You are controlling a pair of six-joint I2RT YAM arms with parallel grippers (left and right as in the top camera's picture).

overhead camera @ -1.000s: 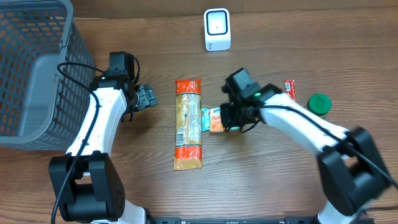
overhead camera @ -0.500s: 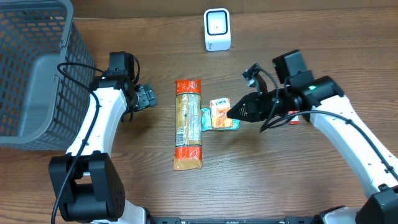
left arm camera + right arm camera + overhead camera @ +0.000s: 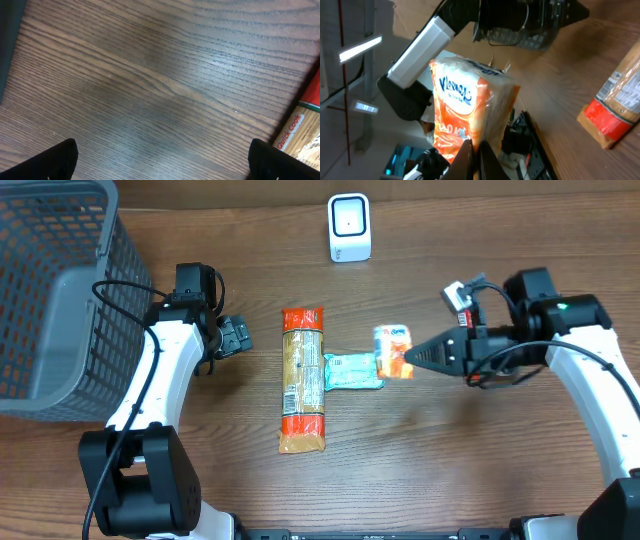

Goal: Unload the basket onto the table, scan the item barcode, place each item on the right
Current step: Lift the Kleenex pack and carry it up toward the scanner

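Tissue pack in the right gripper, scanner not yet reached

At the far left we see a grey wire basket (image 3: 50, 290), and just beside it the left gripper (image 3: 235, 337), which hangs over bare tabletop (image 3: 450, 480) with its jaws spread wide and nothing between them. Next comes a long pasta packet (image 3: 303, 380) lying flat, with a flat teal packet (image 3: 352, 370) touching its right side.

Over the right end of that teal packet sits the item we take to be the one for scanning: a small orange and white tissue pack (image 3: 390, 340). The right gripper (image 3: 408, 360) is clamped tight on the pack's lower edge, and the right wrist view shows the pack standing up from the fingertips. It seems to be raised off the tabletop, though we cannot be sure. The white scanner (image 3: 349, 227) stands at the far edge, well apart from the pack.

We judge the pack light, soft and wrapped in slick film, so it will squash and may twist in a pinch at one edge. A hold across the firm middle would steady it. We cannot see a barcode on the faces in view.
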